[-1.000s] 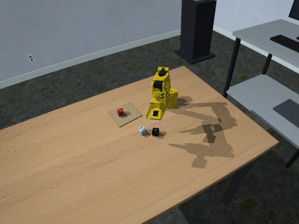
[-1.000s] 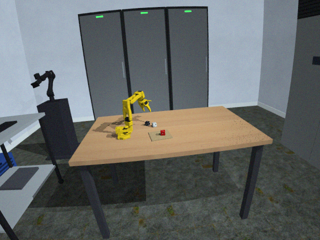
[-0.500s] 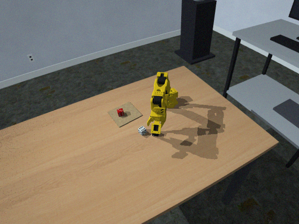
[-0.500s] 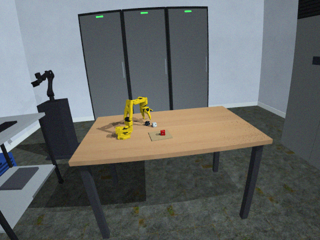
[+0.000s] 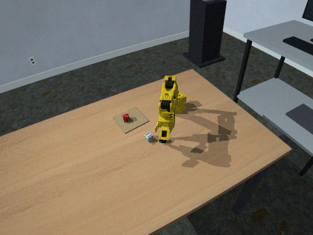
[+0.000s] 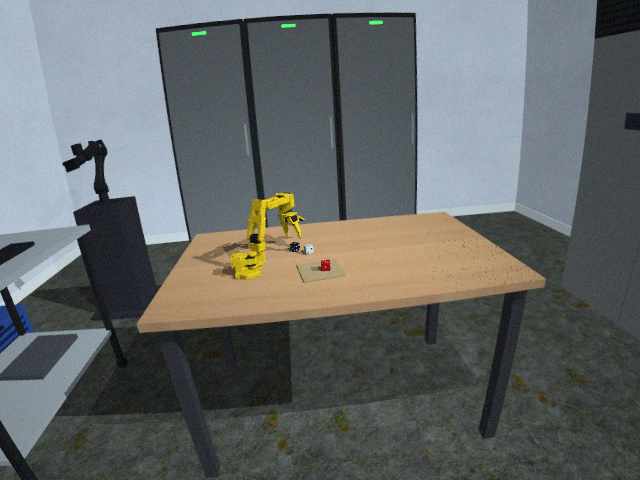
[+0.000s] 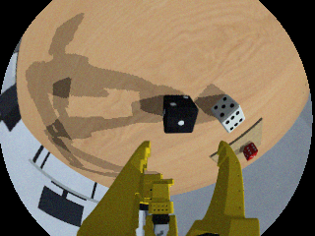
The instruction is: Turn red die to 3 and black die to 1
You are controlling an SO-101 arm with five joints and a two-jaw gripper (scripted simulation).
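The red die lies on the small tan mat, left of the arm. The white die sits on the bare table just off the mat's near corner. The black die lies on the table right beside the white die; in the top view the gripper hides most of it. My gripper is open and empty, hanging above the black die and pointing down at it. The wrist view also shows the white die, the mat's edge and the red die.
The arm's yellow base stands on the table near its edge, beside the dice. A dark pedestal and grey shelves stand off the table.
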